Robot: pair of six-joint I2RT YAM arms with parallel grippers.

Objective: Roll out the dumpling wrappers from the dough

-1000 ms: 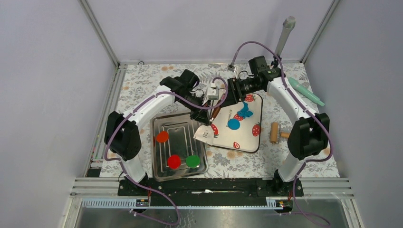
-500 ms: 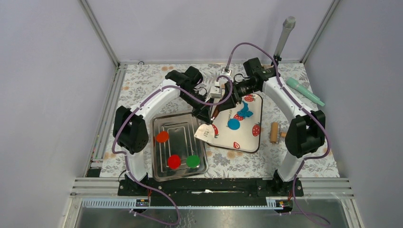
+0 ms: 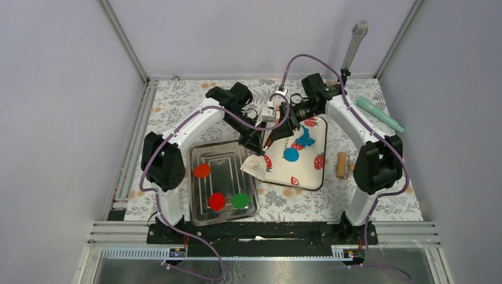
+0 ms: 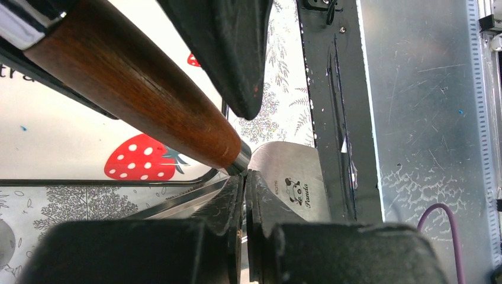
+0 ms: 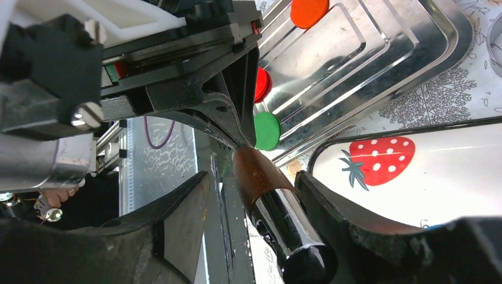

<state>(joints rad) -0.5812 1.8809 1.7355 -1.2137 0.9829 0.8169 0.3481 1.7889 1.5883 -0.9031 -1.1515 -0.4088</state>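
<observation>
The blue dough lies on the strawberry-print board (image 3: 317, 174) as a ragged blob (image 3: 305, 137) and a flat round disc (image 3: 290, 154). My left gripper (image 3: 256, 147) (image 4: 244, 174) is shut on the thin steel blade (image 4: 290, 177) (image 3: 254, 165) of a scraper with a brown wooden handle (image 4: 136, 89) (image 3: 269, 139). The scraper hangs over the board's left edge. My right gripper (image 3: 274, 132) (image 5: 253, 175) is open, one finger on each side of that handle (image 5: 260, 183). One right finger (image 4: 225, 47) shows above the handle in the left wrist view.
A steel tray (image 3: 204, 154) at the left holds an orange (image 3: 202, 170), a red (image 3: 216, 201) and a green disc (image 3: 240, 200). A small wooden roller (image 3: 341, 164) lies right of the board. A green tool (image 3: 379, 113) lies at the far right.
Both arms stayed close together at the back. My right gripper kept its fingers around the scraper handle. The left gripper kept hold of the blade.
</observation>
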